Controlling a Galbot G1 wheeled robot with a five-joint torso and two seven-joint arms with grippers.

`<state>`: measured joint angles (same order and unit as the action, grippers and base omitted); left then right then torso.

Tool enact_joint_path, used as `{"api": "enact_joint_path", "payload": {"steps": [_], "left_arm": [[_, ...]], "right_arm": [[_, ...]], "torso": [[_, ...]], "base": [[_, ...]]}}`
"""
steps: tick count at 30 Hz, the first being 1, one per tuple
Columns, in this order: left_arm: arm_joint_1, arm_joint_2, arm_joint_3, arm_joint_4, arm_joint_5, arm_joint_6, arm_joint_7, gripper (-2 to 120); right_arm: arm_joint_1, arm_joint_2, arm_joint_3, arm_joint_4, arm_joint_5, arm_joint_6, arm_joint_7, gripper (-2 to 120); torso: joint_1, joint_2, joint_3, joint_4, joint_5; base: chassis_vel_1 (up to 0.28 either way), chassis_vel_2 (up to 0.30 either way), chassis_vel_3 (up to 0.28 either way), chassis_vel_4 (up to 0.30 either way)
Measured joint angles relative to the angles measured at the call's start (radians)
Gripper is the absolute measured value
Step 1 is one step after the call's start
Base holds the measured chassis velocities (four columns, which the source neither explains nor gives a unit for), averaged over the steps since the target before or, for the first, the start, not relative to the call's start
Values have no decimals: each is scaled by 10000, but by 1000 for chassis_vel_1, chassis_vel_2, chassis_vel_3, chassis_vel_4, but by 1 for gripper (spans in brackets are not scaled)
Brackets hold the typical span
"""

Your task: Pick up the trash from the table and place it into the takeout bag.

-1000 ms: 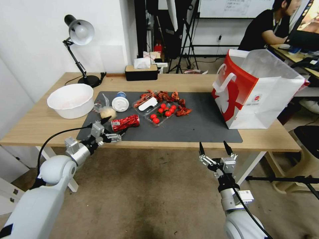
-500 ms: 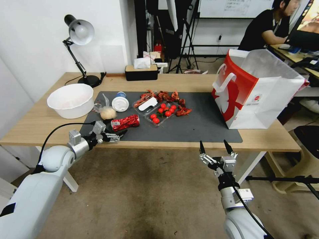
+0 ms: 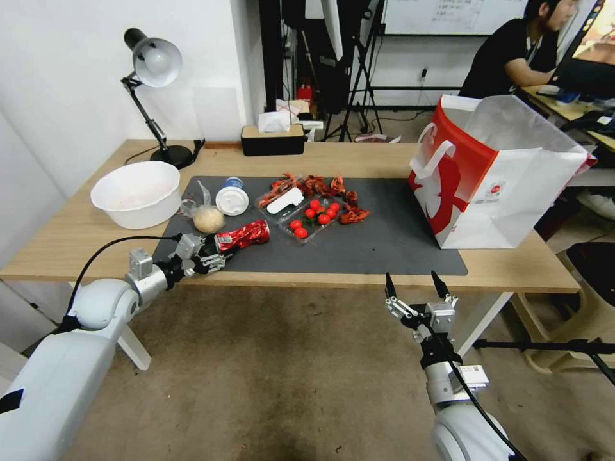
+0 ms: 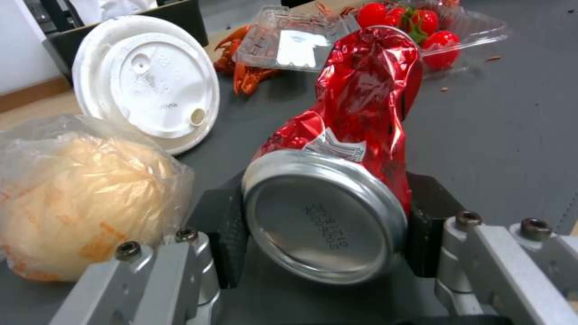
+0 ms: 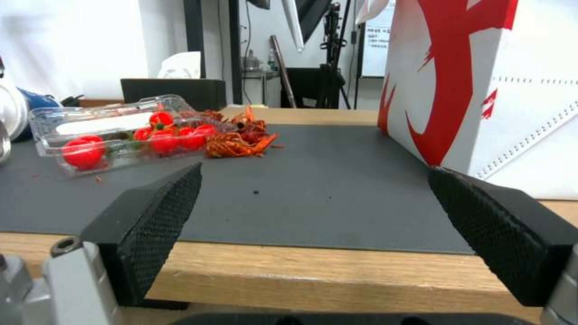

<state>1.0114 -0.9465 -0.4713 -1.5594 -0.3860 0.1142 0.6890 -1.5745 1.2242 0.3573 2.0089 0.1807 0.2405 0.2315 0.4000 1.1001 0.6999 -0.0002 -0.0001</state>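
A crushed red can [image 3: 246,235] lies on the dark mat [image 3: 384,243] near the table's [image 3: 70,237] front edge. My left gripper [image 3: 214,251] is shut on its near end; in the left wrist view both pads press the can's [image 4: 355,104] silver base. A bagged bun [image 3: 207,219] and a white-lidded cup [image 3: 232,200] sit just beside it. A clear tub [image 3: 314,221] holds red tomatoes. The takeout bag [image 3: 506,186] stands open at the right. My right gripper [image 3: 413,285] hangs open below the front edge.
A round pale bowl [image 3: 136,192] sits at the left off the mat. Red crayfish shells [image 3: 320,186] lie behind the tub. A desk lamp [image 3: 154,64] and a black tissue box [image 3: 272,139] stand at the back edge. Bare mat stretches between tub and bag.
My left gripper has moved forward onto the can's near end and its fingers have shut on it. The right arm has stayed still.
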Motion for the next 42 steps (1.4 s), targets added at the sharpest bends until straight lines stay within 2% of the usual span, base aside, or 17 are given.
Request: {"api": "enact_joint_path", "payload": {"steps": [9, 14, 17, 18, 22, 23, 25, 26, 28, 29, 31, 33, 34, 36, 39, 40, 42], "left_arm": [[-168, 278, 185, -597, -549, -242, -12, 49], [-873, 468, 962, -1013, -1355, -408, -202, 49], [-1788, 676, 1957, -1064, -2061, -591, -552, 49], [-1788, 676, 1957, -1064, -2061, -591, -552, 49], [-3398, 865, 3534, -830, -2753, -658, -953, 49], [-3398, 865, 3534, -830, -2753, -658, -953, 49], [-4324, 807, 4500, -718, -3158, -677, -1128, 49], [-4324, 807, 4500, -718, -3158, -677, -1128, 49], [-5304, 562, 5546, -586, -3522, -676, -1385, 49], [-5304, 562, 5546, -586, -3522, -676, -1385, 49], [-6109, 288, 6334, -485, -3840, -668, -1603, 49], [-6947, -143, 7088, -327, -4125, -622, -1823, 49], [-6947, -143, 7088, -327, -4125, -622, -1823, 49], [-7697, -613, 7739, -106, -4392, -591, -2047, 49], [-8303, -983, 8241, 141, -4580, -553, -2168, 49], [-8647, -1185, 8529, 301, -4661, -531, -2207, 49], [-8963, -1396, 8799, 488, -4707, -509, -2221, 49]], "right_arm": [[-13, 6, 4, 55, -7, 0, 9, 95], [9, -34, -1, 46, -6, -4, 19, 95], [19, -60, 19, 69, -7, -32, 33, 95], [19, -60, 19, 69, -7, -32, 33, 95], [-19, -46, 133, 106, -20, -68, 38, 95], [-19, -46, 133, 106, -20, -68, 38, 95], [-38, -35, 178, 117, -54, -84, 40, 95], [-38, -35, 178, 117, -54, -84, 40, 95], [-47, -30, 230, 161, -72, -117, 44, 95], [-47, -30, 230, 161, -72, -117, 44, 95], [-46, -47, 251, 202, -76, -168, 50, 95], [-26, -97, 273, 219, -82, -211, 59, 95], [-26, -97, 273, 219, -82, -211, 59, 95], [4, -137, 282, 220, -89, -234, 72, 95], [14, -165, 295, 221, -94, -248, 85, 95], [18, -178, 296, 222, -98, -251, 87, 95], [20, -199, 297, 223, -100, -252, 88, 95]], "torso": [[0, 0, 0, 3, 1], [0, 0, 0, 1, -1], [1, 0, 1, 4, -2], [1, 0, 1, 4, -2], [0, -1, 2, 2, -1], [0, -1, 2, 2, -1], [0, 0, 1, 4, 7], [0, 0, 1, 4, 7], [0, -1, 2, 0, -3], [0, -1, 2, 0, -3], [-1, -1, 1, -2, 10], [0, -2, 2, 0, -2], [0, -2, 2, 0, -2], [-1, -1, 2, 3, 8], [0, -2, 2, -2, -1], [0, -1, 1, 0, 11], [0, -1, 2, 2, 2]], "base": [[0, 0, 0, 0], [0, 0, 0, 0], [0, 0, 0, 0], [0, 0, 0, 0], [0, 0, 0, 0], [0, 0, 0, 0], [0, 0, 0, 0], [0, 0, 0, 0], [0, 0, 0, 0], [0, 0, 0, 0], [0, 0, 0, 0], [0, 0, 0, 0], [0, 0, 0, 0], [0, 0, 0, 0], [0, 0, 0, 0], [0, 0, 0, 0], [0, 0, 0, 0]]}}
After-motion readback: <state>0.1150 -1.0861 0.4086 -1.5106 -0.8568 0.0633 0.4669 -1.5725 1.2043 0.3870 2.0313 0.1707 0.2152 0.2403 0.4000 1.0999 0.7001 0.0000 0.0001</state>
